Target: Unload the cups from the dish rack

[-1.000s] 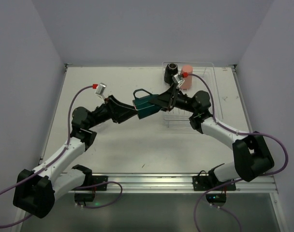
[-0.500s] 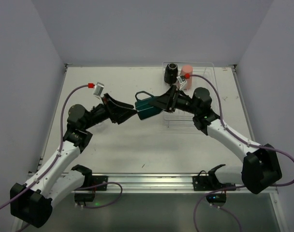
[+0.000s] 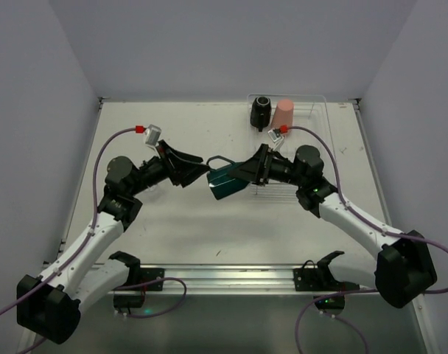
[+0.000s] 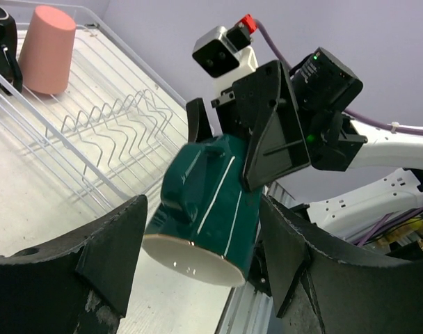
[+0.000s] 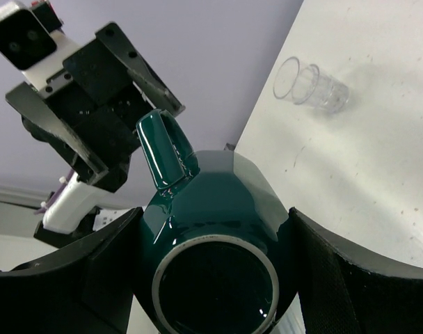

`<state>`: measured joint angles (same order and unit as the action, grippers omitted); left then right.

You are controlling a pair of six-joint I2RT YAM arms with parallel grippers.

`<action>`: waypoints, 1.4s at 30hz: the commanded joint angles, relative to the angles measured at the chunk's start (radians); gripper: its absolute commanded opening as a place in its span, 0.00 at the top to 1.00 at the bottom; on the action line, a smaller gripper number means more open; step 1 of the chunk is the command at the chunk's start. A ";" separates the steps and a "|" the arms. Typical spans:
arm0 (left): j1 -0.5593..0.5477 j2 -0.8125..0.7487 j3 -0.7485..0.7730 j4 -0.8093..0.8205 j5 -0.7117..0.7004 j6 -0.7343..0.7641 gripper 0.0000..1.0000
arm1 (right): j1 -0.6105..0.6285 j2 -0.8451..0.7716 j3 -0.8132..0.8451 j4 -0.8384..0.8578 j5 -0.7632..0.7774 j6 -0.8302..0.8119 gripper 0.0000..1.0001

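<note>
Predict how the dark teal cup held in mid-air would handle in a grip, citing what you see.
The teal cup looks glossy with bright reflections, so probably slippery in a hard grip. It seems rigid glazed ceramic: likely heavy for its size and breakable if dropped. Its flat facets and handle should keep it from rolling in the right tool.

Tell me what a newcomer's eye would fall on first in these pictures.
First, the dark teal cup, gripped in the right pincer above the middle of the table, with the open left pincer facing it close by. Next, the black cup and the salmon-pink tumbler, side by side at the far end of the dish rack on the right.
</note>
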<state>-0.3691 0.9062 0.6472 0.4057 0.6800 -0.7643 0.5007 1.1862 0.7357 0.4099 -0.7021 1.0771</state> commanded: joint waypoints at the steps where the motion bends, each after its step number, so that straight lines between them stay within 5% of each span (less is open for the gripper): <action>1: -0.007 0.007 0.016 0.105 0.012 0.013 0.31 | 0.022 -0.019 0.004 0.196 -0.056 0.066 1.00; 16: -0.007 -0.003 -0.081 0.335 0.026 -0.056 0.34 | 0.119 0.187 0.001 0.655 -0.089 0.319 1.00; 30: -0.008 0.000 -0.121 0.378 -0.049 -0.148 0.58 | 0.142 0.199 0.027 0.589 -0.047 0.245 1.00; 42: -0.011 0.016 -0.135 0.343 -0.063 -0.173 0.49 | 0.165 0.167 0.067 0.443 0.007 0.136 1.00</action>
<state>-0.3698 0.9203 0.5251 0.7265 0.6338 -0.9325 0.6571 1.4055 0.7307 0.7959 -0.7395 1.2427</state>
